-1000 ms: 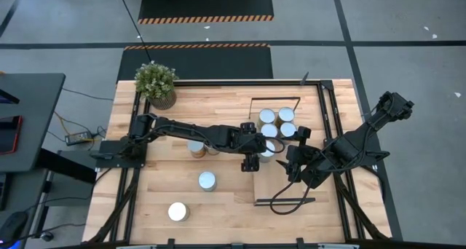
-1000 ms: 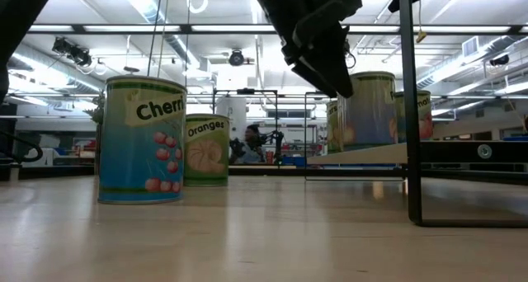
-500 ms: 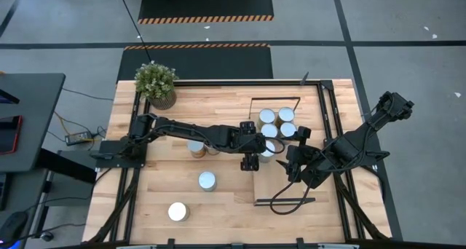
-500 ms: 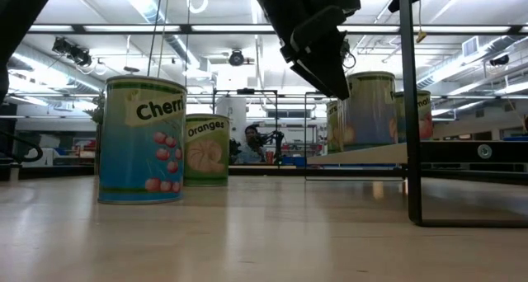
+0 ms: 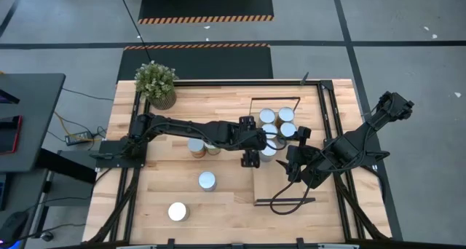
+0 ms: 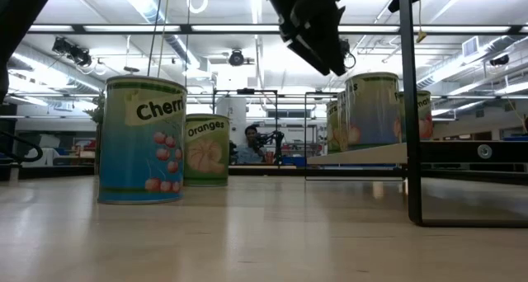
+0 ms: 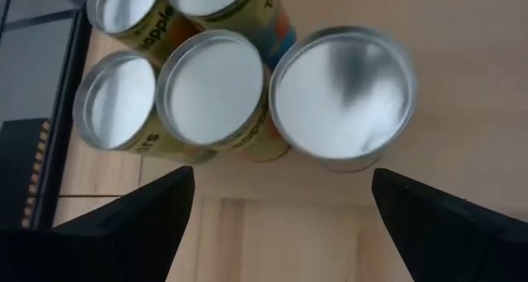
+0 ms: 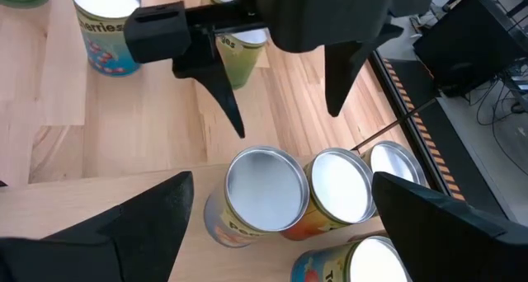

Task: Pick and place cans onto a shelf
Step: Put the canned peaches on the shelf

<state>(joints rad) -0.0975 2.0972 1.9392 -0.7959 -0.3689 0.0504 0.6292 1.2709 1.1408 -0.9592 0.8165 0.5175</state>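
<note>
Over the shelf, left gripper hangs just above the nearest can, fingers spread wide, holding nothing. Five cans cluster on the shelf's far end, possibly touching. Right gripper waits beside that cluster, fingers wide and empty. Off the shelf on the desk: two cans under the left arm, two nearer the front edge. Potted plant at the far corner.

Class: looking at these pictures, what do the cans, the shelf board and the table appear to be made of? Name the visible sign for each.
Cans: likely metal, from the shiny silver lids, with printed paper-like labels.
Shelf: pale, smooth wood, faint grain, with a thin black frame, probably metal.
Table: light wooden planks with visible seams.
</note>
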